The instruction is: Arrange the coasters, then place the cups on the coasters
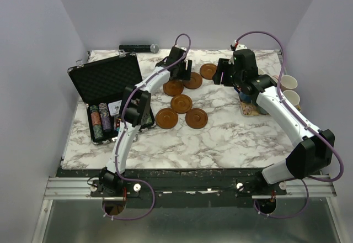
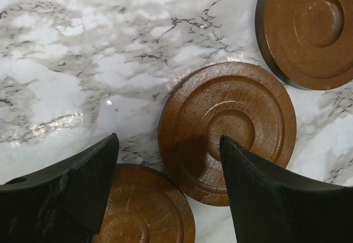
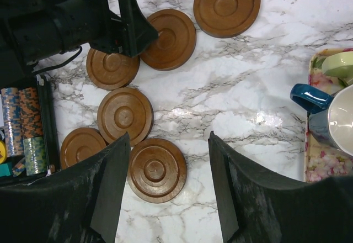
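Six reddish-brown coasters lie in a loose cluster on the marble, for example one [image 1: 181, 103] in the middle and one [image 1: 208, 70] at the back. My left gripper [image 1: 181, 73] hangs open just above two back coasters; in its wrist view the left gripper [image 2: 168, 139] frames one coaster [image 2: 227, 130], with another [image 2: 146, 210] below and nothing gripped. My right gripper [image 1: 225, 76] is open and empty, high over bare marble [image 3: 169, 136] beside a back coaster. A dark blue cup [image 3: 317, 107] and a pale green cup [image 3: 339, 63] stand on the floral tray [image 3: 320, 165]. Two more cups [image 1: 288, 82] stand at the right edge.
An open black case [image 1: 105, 77] with striped poker chips [image 1: 100, 119] sits at the left. A black microphone-like bar [image 1: 138, 48] lies at the back edge. The left arm [image 3: 71, 19] reaches over the back coasters.
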You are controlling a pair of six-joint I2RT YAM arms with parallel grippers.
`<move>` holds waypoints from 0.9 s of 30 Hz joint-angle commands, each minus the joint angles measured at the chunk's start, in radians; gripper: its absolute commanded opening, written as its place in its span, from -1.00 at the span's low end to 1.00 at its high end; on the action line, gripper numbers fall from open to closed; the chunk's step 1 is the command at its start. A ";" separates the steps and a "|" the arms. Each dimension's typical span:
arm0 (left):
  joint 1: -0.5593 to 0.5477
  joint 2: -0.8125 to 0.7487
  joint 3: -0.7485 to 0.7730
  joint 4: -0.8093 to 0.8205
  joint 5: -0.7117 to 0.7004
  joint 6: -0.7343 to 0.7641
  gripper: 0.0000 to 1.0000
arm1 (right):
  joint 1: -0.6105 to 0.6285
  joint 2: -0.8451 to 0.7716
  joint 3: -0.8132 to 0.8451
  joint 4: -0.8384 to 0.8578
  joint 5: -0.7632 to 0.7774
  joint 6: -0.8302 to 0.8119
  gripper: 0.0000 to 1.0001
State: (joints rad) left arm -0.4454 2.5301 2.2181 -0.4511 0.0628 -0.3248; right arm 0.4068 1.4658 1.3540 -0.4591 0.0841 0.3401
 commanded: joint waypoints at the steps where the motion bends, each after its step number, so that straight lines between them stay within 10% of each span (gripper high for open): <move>1: -0.004 0.029 0.029 -0.017 0.005 0.001 0.61 | 0.001 -0.015 -0.010 0.017 -0.015 -0.003 0.32; 27: -0.053 0.044 -0.012 0.023 0.094 -0.071 0.32 | 0.001 -0.024 -0.023 0.019 -0.018 0.005 0.34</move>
State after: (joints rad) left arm -0.4805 2.5477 2.2253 -0.4141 0.1181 -0.3706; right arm 0.4068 1.4654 1.3430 -0.4572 0.0811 0.3405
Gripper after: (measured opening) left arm 0.661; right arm 0.669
